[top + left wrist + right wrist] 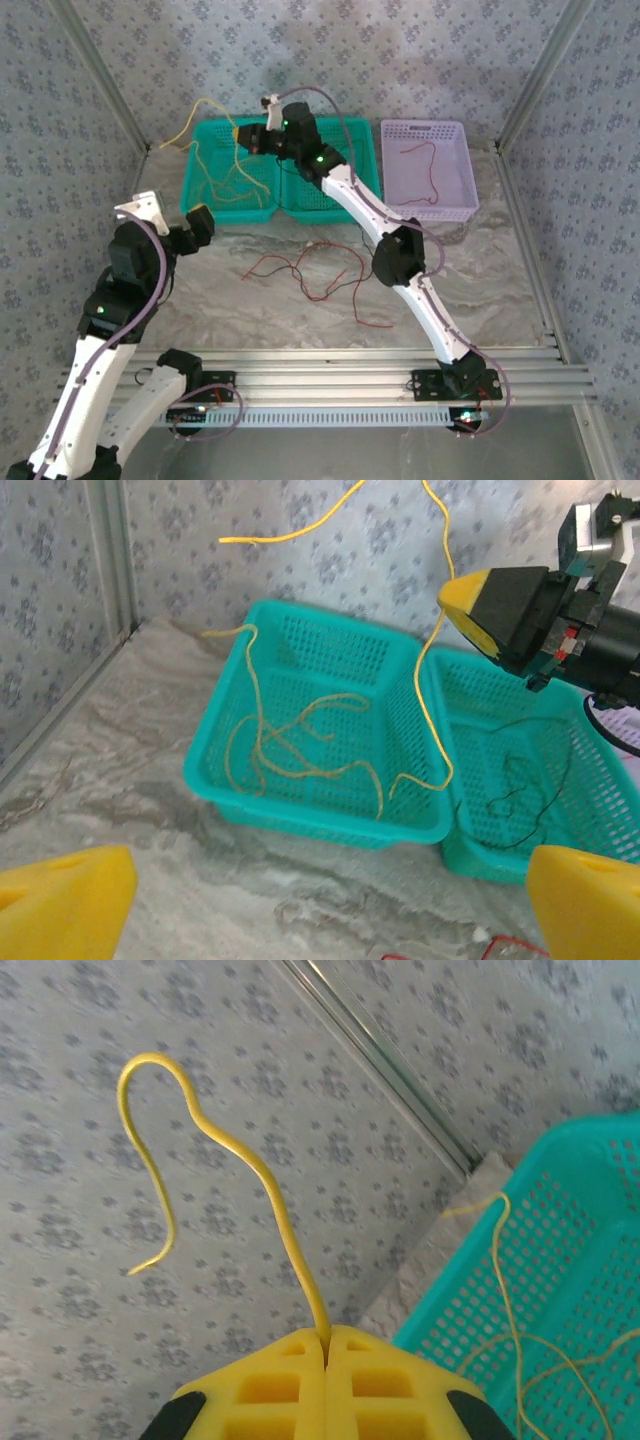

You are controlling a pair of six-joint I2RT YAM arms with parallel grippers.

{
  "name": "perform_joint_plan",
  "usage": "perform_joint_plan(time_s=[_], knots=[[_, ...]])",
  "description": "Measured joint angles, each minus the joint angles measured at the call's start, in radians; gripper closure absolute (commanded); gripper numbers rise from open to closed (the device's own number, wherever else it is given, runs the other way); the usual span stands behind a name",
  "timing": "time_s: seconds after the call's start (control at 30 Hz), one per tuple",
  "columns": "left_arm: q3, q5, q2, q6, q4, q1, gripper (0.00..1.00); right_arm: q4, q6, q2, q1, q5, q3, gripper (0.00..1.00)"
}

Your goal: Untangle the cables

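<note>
Our right gripper [326,1345] pinched on a yellow cable [250,1165] over the far left teal basket [300,815], our left gripper [195,230] spread wide nearer, holding nothing, red cables [310,275] lying to its right.

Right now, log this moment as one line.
right gripper: shut on thin yellow cable above left teal mesh basket | left gripper: open, empty

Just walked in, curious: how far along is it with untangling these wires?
Partly done: yellow cables lie in the left teal basket, a black cable in the right teal basket, a red cable in the lilac basket. In hand: the right gripper is shut on a raised yellow cable. Left to do: the red tangle on the table; the left gripper is open.
</note>
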Motion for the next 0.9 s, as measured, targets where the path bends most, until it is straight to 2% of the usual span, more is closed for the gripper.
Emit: perform_joint_plan(time_s=[0.27, 0.4, 0.57, 0.63, 0.73, 0.9], knots=[[-0.024, -0.015, 0.024, 0.002, -0.005, 0.007, 0.00, -0.033, 0.000, 0.120, 0.000, 0.011, 0.001, 1.00], [-0.024, -0.015, 0.024, 0.004, -0.005, 0.013, 0.00, -0.065, 0.003, 0.126, -0.002, 0.028, 0.001, 0.83], [-0.024, -0.014, 0.030, 0.004, -0.005, 0.013, 0.00, -0.089, -0.009, 0.126, -0.004, 0.048, 0.001, 0.76], [-0.024, -0.014, 0.035, 0.005, -0.005, 0.013, 0.00, -0.105, -0.016, 0.126, -0.005, 0.059, 0.001, 0.69], [-0.024, -0.014, 0.038, 0.008, -0.005, 0.013, 0.00, -0.129, -0.023, 0.125, -0.007, 0.079, 0.001, 0.54], [-0.024, -0.013, 0.038, 0.011, -0.005, 0.013, 0.00, -0.150, -0.034, 0.099, -0.009, 0.101, -0.029, 0.42]])
